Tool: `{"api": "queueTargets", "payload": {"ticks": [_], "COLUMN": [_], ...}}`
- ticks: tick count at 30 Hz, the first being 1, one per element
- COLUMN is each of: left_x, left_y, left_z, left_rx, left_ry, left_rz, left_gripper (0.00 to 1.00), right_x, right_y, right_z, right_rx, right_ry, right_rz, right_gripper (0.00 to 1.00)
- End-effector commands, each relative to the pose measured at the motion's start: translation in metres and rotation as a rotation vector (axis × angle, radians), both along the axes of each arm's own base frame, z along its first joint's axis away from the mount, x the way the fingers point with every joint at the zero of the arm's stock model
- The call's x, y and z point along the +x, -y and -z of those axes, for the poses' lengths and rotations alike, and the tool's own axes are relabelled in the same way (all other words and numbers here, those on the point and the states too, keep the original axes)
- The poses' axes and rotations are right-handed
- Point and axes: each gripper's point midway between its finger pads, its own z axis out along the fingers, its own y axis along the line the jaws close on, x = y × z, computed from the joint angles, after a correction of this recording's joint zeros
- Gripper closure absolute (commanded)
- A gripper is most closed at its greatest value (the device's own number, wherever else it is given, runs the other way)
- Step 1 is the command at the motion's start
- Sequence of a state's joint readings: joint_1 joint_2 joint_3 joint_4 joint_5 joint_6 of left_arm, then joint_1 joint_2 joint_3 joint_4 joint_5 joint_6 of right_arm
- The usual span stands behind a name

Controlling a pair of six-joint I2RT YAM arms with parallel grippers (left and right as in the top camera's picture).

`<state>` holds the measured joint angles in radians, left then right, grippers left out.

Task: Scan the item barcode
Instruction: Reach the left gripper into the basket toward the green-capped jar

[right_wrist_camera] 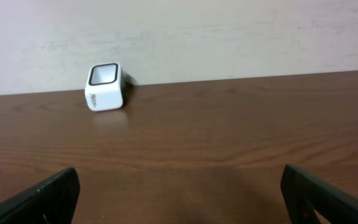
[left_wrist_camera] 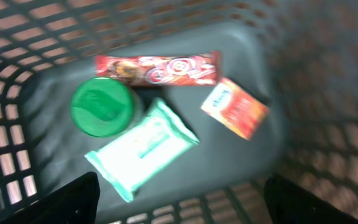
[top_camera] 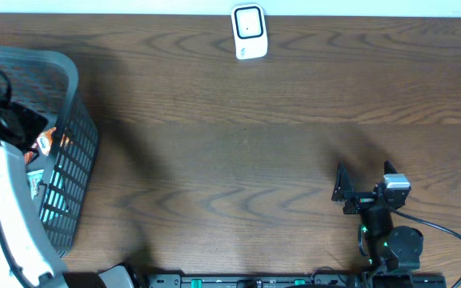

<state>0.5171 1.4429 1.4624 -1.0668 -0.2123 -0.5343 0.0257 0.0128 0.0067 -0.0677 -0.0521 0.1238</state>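
The left tool [left_wrist_camera: 188, 200], jaws wide and empty, hangs straight above the basket [top_camera: 77, 148] at the left of the surface [top_camera: 230, 152]. In the basket lie a snack bar [left_wrist_camera: 157, 68], a green-lidded tub [left_wrist_camera: 101, 107], a pack of wipes [left_wrist_camera: 143, 148] and an orange packet [left_wrist_camera: 235, 107]; the bar's long axis runs nearly along the line on which the jaws close. The right tool [top_camera: 364, 178], also open and empty, sits well apart, and the scanner [top_camera: 249, 32] stands at the far edge, right of the basket.

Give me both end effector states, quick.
Left end effector: open, empty, over the basket.
Right end effector: open, empty.
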Motion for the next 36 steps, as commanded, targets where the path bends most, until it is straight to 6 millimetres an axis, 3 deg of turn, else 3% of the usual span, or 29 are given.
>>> {"api": "queueTargets", "payload": {"ticks": [1,4,12,18,28,36], "left_x": [-0.019,-0.037,-0.055,-0.054,-0.049,-0.049], "left_y": [-0.026,-0.04,-0.054,-0.057,-0.062,-0.063], "left_z": [0.007,0.018,0.047,0.081,0.119,0.132], "left_rx": [-0.025,-0.069,-0.164,-0.204,-0.258,-0.277], "left_ry": [-0.008,-0.029,-0.072,-0.127,-0.209,-0.237], "left_rz": [-0.15,-0.24,-0.317,-0.323,-0.312,-0.316], "left_gripper": [0.15,0.15,0.15,0.15,0.15,0.15], "right_x": [0.0,0.0,0.0,0.0,0.0,0.0], "right_y": [-0.001,-0.001,-0.001,-0.001,-0.001,-0.001], "right_z": [0.001,0.001,0.001,0.001,0.001,0.001], "right_rx": [0.01,0.01,0.01,0.01,0.01,0.01], "right_ry": [-0.004,-0.004,-0.004,-0.004,-0.004,-0.004], "right_rz": [-0.003,-0.003,-0.003,-0.003,-0.003,-0.003], "right_gripper": [0.01,0.01,0.01,0.01,0.01,0.01]}}
